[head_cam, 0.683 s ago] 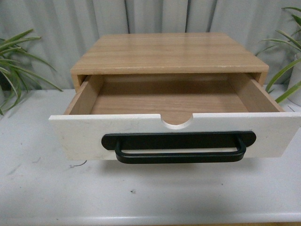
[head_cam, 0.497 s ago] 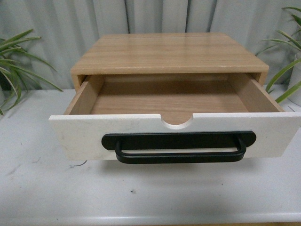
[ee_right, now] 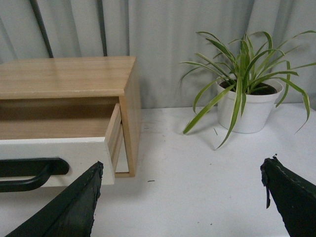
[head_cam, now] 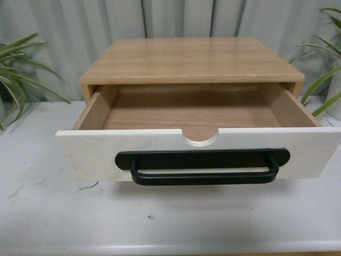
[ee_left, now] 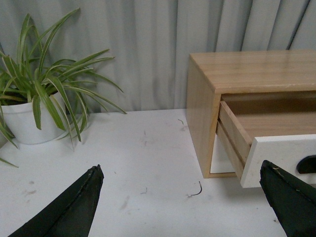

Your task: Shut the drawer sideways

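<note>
a pale grey surface (head_cam: 42, 213) stretches ahead of both tools, carrying a low wooden cabinet (head_cam: 192, 58) that sits ahead of them and between them. its wide drawer (head_cam: 90, 152) is pulled far out toward the tools, empty inside, with the white front panel nearest them. a potted plant (ee_left: 44, 94) stands ahead of the left tool on its outer side, well apart from the cabinet, and a second plant (ee_right: 247, 94) stands likewise outside the right tool. the left tool (ee_left: 180, 165) is spread wide and holds nothing, with the drawer's near corner just ahead on its inner side. the right tool (ee_right: 182, 163) is equally wide and empty, with the opposite corner on its inner side. a long black bar handle (head_cam: 202, 168) runs across the panel below a small semicircular notch (head_cam: 201, 140). the closing push looks not yet begun. to do it well, meet the panel squarely near its middle, stay out of the handle loop, and press evenly so the drawer runs straight and the cabinet does not slide back
</note>
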You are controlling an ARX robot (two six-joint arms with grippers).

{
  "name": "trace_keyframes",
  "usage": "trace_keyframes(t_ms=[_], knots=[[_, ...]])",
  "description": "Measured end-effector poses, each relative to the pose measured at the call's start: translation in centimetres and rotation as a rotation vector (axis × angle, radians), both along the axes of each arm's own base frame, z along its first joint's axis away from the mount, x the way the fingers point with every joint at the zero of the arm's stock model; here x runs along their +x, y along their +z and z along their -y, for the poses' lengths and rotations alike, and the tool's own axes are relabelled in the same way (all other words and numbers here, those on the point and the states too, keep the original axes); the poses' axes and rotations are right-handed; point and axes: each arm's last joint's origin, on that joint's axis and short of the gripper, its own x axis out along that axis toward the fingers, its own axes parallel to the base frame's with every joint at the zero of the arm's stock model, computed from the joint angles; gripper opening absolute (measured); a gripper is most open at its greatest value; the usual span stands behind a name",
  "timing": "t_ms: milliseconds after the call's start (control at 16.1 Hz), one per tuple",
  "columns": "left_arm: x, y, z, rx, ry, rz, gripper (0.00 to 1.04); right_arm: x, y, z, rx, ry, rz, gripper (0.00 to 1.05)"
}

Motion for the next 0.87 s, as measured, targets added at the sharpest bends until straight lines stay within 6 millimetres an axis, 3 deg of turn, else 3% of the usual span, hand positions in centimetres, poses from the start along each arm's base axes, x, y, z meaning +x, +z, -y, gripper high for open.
trace_keyframes(t_ms=[372,434,497,559,683,869], knots=[[0.0,-0.1,0.0,-0.008,0.009,-0.016,0.98,0.1,-0.2,0.0,0.045,0.028,-0.046,0.98],[0.0,-0.2,0.3,-0.072,0.127,-0.202,0.98,0.9,0.3,0.4,0.143,0.039,-0.079,0.98],[0.8,1.1,0.5,-0.118,0.276,-0.294,0.98,2.1,1.6,0.4,0.192,0.053,-0.058,0.98],[1.9,3.2,-0.2,-0.152,0.412,-0.214,0.98,3.2,3.2,0.1,0.184,0.099,-0.006,0.98],[4.6,7.2,-0.1,-0.088,0.301,-0.114,0.98,6.4,6.2,-1.4,0.051,0.236,0.073,0.98],[9.4,8.6,1.3,0.318,-0.062,-0.288,0.98,11.5,7.6,-3.8,-0.414,0.472,0.108,0.98]])
